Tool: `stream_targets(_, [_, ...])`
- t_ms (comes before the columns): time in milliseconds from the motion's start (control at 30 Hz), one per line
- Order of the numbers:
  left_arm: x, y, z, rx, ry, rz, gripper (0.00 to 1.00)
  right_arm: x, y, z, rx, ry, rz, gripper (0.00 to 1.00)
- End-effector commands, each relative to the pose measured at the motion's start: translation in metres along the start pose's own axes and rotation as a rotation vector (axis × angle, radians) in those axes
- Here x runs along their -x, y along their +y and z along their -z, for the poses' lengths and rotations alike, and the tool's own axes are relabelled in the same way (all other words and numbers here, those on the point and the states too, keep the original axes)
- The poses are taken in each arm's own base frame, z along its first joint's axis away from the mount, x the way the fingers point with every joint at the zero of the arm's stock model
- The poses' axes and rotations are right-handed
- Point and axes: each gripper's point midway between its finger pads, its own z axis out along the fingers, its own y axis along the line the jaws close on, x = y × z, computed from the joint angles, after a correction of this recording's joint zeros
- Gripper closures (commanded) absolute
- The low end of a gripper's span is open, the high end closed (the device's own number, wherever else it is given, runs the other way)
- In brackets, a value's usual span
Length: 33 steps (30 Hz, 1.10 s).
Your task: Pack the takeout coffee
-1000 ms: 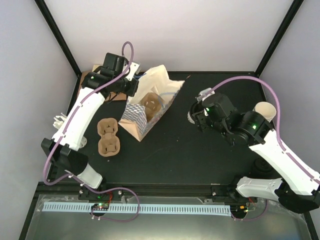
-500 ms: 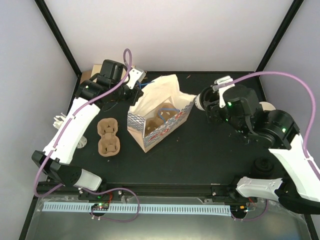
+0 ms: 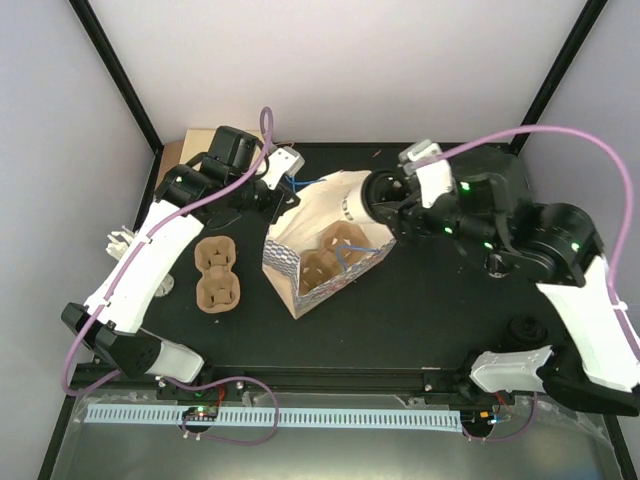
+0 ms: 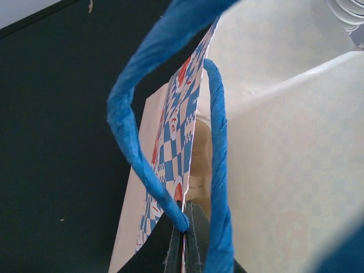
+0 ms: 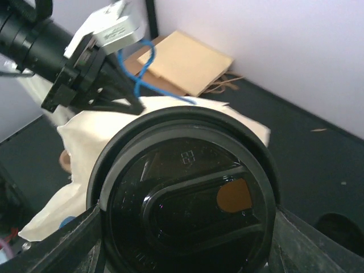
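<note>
1. The black bench (image 3: 430, 320) is seen from above, with both arms drawn in toward its middle. A second ago the right arm was already reached in toward the bag.
2. The blue-checked paper bag (image 3: 285, 262) is now stood more upright and turned, with its cream mouth opened toward the right arm.
3. A pulp tray (image 3: 325, 262) is seen seated inside the bag, so a place for the cup appears to be ready.
4. The takeout coffee (image 3: 349, 207) has been carried across and is held tilted at the bag's mouth, not yet inside. Its black lid (image 5: 187, 210) is pressed on. The right tool (image 3: 385, 205) is closed around the cup just under the lid. Lowering into the tray is judged to be the step at hand.
5. The blue handle (image 4: 133, 142) is pinched at its root by the left tool (image 4: 184, 230), whose fingers are shut tight on it, so the bag is steadied for the drop.
</note>
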Motion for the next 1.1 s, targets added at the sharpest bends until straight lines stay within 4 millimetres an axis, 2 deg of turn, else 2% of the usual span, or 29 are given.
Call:
stream_targets(0, [-0.001,-0.019,0.004,-0.076,-0.001,-0.014,0.98,-0.007,0.036,-0.026,0.178,0.063,0.044,0.43])
stream_targets(133, [-0.003,-0.032,0.006,-0.131,0.006,-0.046,0.99,-0.024,0.045,-0.049,0.198,0.125,0.068,0.43])
stream_targets(300, [-0.009,-0.047,0.006,-0.194,0.023,-0.08,0.98,-0.057,0.055,-0.073,0.206,0.236,0.098,0.44])
stream_targets(400, [-0.01,-0.052,0.004,-0.222,0.029,-0.088,0.98,-0.079,0.06,-0.083,0.203,0.299,0.118,0.45])
stream_targets(600, [-0.014,-0.059,-0.007,-0.286,0.062,-0.086,0.98,-0.109,0.062,-0.097,0.185,0.381,0.133,0.45])
stream_targets(833, [-0.007,-0.053,-0.015,-0.265,0.05,-0.092,0.96,-0.133,0.059,-0.113,0.15,0.443,0.122,0.45])
stream_targets(1067, [-0.007,-0.047,-0.031,-0.262,0.084,-0.1,0.98,-0.141,0.054,-0.125,0.11,0.449,0.105,0.45])
